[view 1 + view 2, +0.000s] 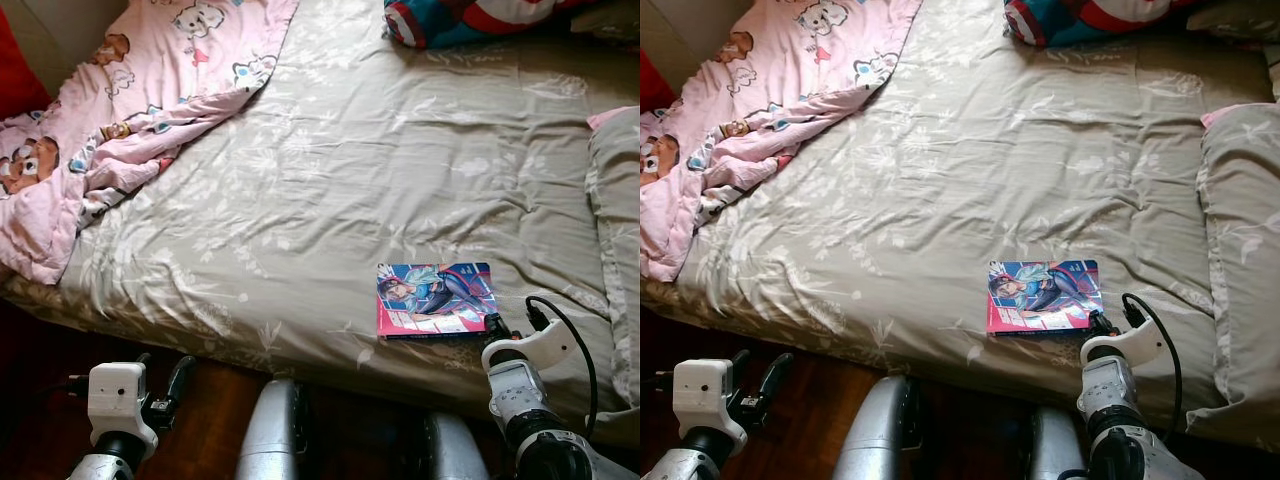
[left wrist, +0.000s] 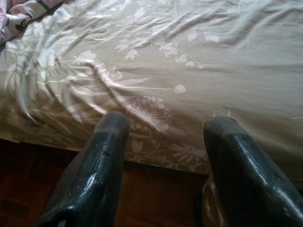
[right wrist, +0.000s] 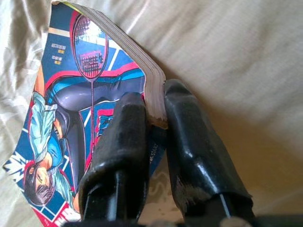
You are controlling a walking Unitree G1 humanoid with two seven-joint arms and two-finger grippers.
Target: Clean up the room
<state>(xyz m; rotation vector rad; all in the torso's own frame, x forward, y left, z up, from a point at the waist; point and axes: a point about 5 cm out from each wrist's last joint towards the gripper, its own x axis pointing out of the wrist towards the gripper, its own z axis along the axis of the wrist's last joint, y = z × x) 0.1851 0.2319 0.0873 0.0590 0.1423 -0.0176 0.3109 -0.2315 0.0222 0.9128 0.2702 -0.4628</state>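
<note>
1. Head views: a thin paperback comic book point(image 1: 436, 299) with a blue, red and pink illustrated cover lies near the front edge of the bed point(image 1: 330, 190), which is covered in a grey-beige floral quilt. The right gripper point(image 1: 497, 327) meets its near corner; the left gripper point(image 1: 172, 385) hangs over dark wooden floor point(image 1: 215, 415). A pink cartoon-print blanket point(image 1: 130, 120) is bunched at the far left.
2. Left wrist view: jaws spread apart, holding nothing, facing the bed's edge.
3. Right wrist view: jaws clenched on the book's page edge. The grasp looks made; lifting it clear comes next. Cover writing is too small to read.
</note>
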